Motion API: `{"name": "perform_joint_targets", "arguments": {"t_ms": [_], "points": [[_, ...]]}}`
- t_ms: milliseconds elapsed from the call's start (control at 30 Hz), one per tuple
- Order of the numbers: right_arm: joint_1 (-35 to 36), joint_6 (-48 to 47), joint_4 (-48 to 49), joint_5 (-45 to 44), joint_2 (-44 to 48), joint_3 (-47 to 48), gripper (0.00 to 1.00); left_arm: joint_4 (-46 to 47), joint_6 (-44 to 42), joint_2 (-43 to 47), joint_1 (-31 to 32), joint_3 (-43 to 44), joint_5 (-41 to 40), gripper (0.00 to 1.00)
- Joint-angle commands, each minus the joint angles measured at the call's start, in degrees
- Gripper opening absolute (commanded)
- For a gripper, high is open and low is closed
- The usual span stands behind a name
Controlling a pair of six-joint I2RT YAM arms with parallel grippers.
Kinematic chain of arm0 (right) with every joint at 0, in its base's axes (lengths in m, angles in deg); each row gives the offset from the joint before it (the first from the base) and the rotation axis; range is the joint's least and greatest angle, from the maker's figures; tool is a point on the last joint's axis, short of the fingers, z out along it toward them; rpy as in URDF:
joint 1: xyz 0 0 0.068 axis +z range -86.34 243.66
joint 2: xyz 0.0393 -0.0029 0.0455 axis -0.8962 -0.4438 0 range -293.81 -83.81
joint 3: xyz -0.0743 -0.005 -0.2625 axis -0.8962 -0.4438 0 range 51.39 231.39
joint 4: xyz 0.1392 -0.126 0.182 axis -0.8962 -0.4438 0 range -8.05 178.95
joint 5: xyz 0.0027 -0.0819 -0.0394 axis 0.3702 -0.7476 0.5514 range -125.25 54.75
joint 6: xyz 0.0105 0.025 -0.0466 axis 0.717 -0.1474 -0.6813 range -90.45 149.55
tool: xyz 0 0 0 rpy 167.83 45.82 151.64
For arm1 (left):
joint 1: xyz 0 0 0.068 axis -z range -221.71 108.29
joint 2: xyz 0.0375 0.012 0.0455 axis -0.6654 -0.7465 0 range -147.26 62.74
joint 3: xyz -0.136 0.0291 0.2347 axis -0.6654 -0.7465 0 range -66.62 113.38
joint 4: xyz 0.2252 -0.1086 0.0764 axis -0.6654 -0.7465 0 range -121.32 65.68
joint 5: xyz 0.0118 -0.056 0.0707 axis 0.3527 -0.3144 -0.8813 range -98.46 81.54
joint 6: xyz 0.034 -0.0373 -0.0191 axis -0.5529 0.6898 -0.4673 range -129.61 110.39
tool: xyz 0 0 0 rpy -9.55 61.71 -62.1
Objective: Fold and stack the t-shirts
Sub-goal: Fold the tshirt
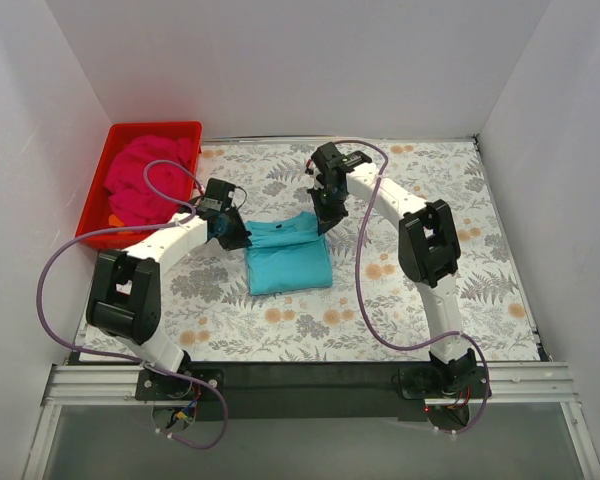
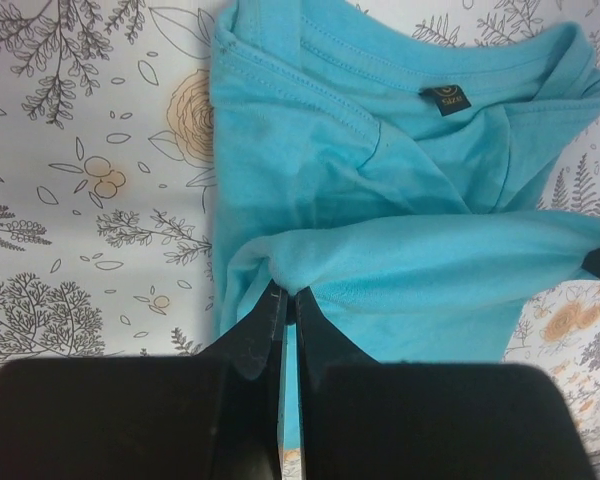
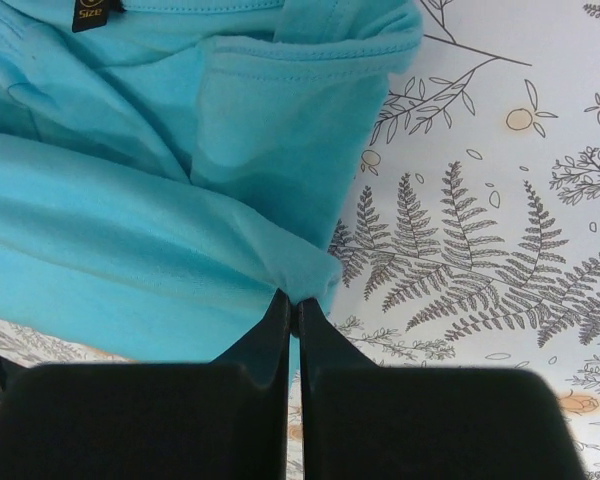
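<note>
The turquoise-blue t-shirt (image 1: 288,258) lies partly folded in the middle of the table. My left gripper (image 1: 232,237) is shut on its left edge; in the left wrist view (image 2: 288,293) the cloth (image 2: 400,200) bunches between the tips. My right gripper (image 1: 325,217) is shut on its right edge, with a fold of cloth (image 3: 180,200) pinched at the tips (image 3: 293,300). A dark neck label (image 2: 447,101) shows on the shirt. The magenta-pink t-shirt (image 1: 148,178) lies crumpled in the red tray (image 1: 195,128) at the far left.
The table has a floral patterned cover (image 1: 430,310). White walls enclose the left, back and right sides. Purple cables (image 1: 370,300) loop from both arms over the table. A black rail (image 1: 310,375) runs along the near edge.
</note>
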Motion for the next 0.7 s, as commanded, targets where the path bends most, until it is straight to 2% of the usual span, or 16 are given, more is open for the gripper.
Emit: {"name": "perform_joint_targets", "arguments": {"t_ms": [0, 300, 667], "points": [[-0.98, -1.37, 1.21, -0.93, -0.16, 2.82, 0.01, 1.76, 0.48, 2.11, -1.12, -0.94, -2.98, 0.00], [-1.07, -1.37, 3.58, -1.20, 1.16, 3.09, 0.01, 2.11, 2.24, 8.00, -1.13, -4.72, -5.10, 0.00], [-1.07, -1.54, 7.63, 1.09, -0.68, 1.60, 0.02, 3.70, 4.00, 6.33, -1.21, -7.97, -7.64, 0.00]]}}
